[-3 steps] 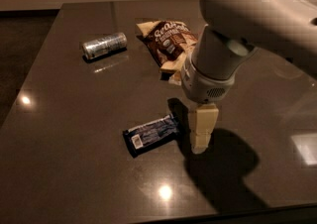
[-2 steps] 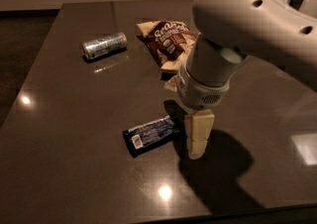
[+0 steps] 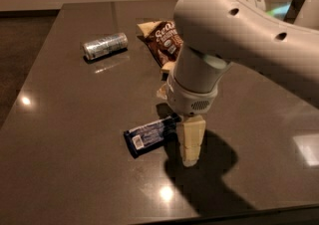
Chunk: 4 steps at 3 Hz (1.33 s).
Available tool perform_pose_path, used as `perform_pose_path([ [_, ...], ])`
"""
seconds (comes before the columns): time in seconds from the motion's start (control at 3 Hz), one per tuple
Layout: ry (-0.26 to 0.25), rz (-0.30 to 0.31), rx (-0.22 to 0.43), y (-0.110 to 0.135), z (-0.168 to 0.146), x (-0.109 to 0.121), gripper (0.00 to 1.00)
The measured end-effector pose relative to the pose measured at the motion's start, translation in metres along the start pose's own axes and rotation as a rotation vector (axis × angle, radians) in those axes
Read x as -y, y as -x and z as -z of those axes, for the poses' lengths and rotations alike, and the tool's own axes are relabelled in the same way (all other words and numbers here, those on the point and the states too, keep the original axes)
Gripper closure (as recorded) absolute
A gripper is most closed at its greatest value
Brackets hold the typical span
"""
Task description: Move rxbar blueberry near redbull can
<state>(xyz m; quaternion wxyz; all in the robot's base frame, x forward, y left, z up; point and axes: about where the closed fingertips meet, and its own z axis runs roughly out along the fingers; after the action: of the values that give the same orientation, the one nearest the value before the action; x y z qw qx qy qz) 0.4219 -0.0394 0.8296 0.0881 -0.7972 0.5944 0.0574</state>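
Observation:
The rxbar blueberry [image 3: 151, 135], a flat dark blue bar with a white label patch, lies on the dark table [image 3: 75, 134] near the front centre. My gripper [image 3: 187, 142] hangs from the big white arm, down at table level right at the bar's right end. Whether it touches the bar I cannot tell. The redbull can [image 3: 104, 46], slim and silver, lies on its side at the back left, well apart from the bar.
A brown-and-cream chip bag [image 3: 164, 40] lies at the back centre, partly behind the arm. The table's front edge runs well in front of the gripper. The white arm [image 3: 239, 35] covers the right middle of the table.
The gripper has shifted left and slightly down, closing in on the bar's right end. The bar, can and bag have not moved.

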Motion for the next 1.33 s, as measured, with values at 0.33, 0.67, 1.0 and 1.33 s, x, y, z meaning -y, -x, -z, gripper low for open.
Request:
perform_pose_path([
  [0.33, 0.029, 0.006, -0.009, 0.0049, -0.004, -0.0013, 0.18],
  [0.67, 0.045, 0.006, -0.014, 0.0074, -0.0059, -0.0025, 0.41],
  [1.0, 0.047, 0.004, -0.015, 0.0084, -0.0018, -0.0023, 0.64],
  [1.33, 0.047, 0.004, -0.015, 0.0094, 0.003, -0.0019, 0.88],
])
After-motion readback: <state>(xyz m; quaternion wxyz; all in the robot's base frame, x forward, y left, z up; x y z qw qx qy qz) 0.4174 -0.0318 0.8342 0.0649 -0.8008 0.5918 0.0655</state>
